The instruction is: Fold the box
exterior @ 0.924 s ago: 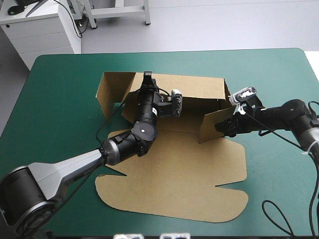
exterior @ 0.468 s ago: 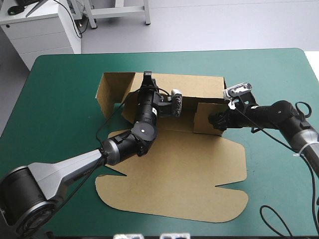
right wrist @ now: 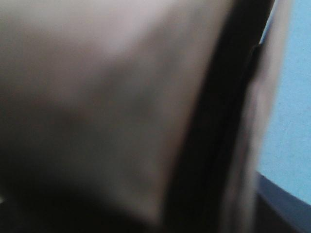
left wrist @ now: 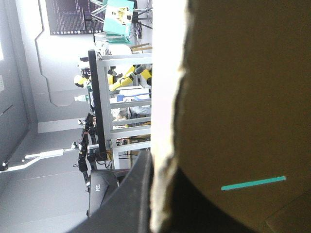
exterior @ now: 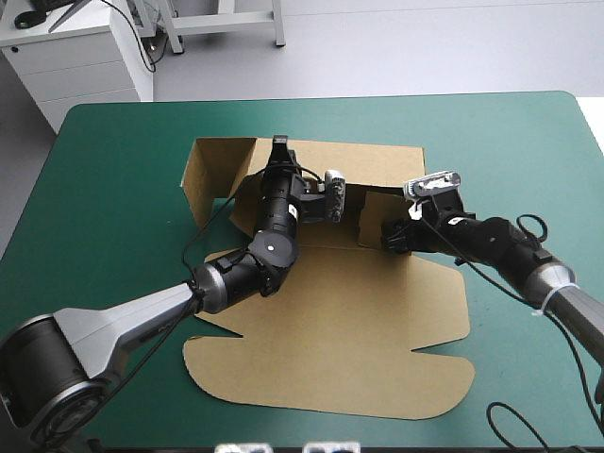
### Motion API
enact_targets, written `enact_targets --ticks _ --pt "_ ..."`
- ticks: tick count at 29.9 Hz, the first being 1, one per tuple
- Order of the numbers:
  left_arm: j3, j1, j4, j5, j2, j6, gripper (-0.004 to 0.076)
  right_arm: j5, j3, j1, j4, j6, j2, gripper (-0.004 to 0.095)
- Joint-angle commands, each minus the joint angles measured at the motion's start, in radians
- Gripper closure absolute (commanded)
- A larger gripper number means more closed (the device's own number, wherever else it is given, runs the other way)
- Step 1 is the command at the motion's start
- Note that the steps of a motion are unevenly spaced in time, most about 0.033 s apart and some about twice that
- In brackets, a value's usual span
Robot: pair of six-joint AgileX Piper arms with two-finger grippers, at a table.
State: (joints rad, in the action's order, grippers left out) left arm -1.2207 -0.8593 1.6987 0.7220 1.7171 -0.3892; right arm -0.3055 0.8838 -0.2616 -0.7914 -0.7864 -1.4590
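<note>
The brown box [exterior: 359, 340] lies mid-table, its broad lid sheet flat toward the near edge and its back wall [exterior: 377, 168] raised. My left gripper [exterior: 278, 144] is shut on the top edge of that wall. In the left wrist view the board [left wrist: 233, 97] stands between the two black fingers. My right gripper [exterior: 389, 236] is at the right side flap [exterior: 374, 211], which stands turned inward along the back wall. The right wrist view is filled by blurred board [right wrist: 97, 97].
The box's left side flap [exterior: 209, 175] stands upright at the far left corner of the sheet. Bare teal-green cover [exterior: 113, 189] surrounds the box on all sides. A white drawer cabinet [exterior: 80, 57] stands beyond the table's far left corner.
My right gripper has swung the right side flap inward, from angled out at the box's right end to lying close along the back wall. The left arm has not moved.
</note>
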Motion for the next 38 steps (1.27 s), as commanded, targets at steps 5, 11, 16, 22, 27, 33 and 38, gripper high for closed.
enact_targets --ticks 5,11,16,22,27,33,38 --pt "-0.033 -0.001 0.121 0.031 -0.050 -0.017 0.0731 0.138 -0.001 -0.039 -0.056 0.005 0.041 0.0383" --pt "-0.033 -0.001 0.121 0.031 -0.050 -0.017 0.0731 0.142 -0.001 -0.039 -0.058 0.014 0.041 0.0888" --pt "-0.033 -0.001 0.128 0.037 -0.050 -0.017 0.0731 0.142 -0.001 -0.039 -0.060 0.014 0.041 0.0927" --pt "-0.033 -0.001 0.132 -0.010 -0.050 -0.017 0.0707 0.136 0.000 -0.039 -0.060 0.020 0.041 0.0927" --pt "-0.033 -0.001 0.132 -0.084 -0.050 0.001 0.0496 0.128 0.019 -0.039 -0.056 0.030 0.041 0.0927" --pt "-0.033 -0.003 0.132 -0.081 -0.050 -0.020 0.0292 0.094 0.073 -0.036 -0.003 0.115 0.027 0.0927" --pt "-0.033 -0.037 0.132 -0.063 -0.050 -0.010 0.0293 -0.009 0.151 0.016 0.142 0.282 -0.025 0.0927"
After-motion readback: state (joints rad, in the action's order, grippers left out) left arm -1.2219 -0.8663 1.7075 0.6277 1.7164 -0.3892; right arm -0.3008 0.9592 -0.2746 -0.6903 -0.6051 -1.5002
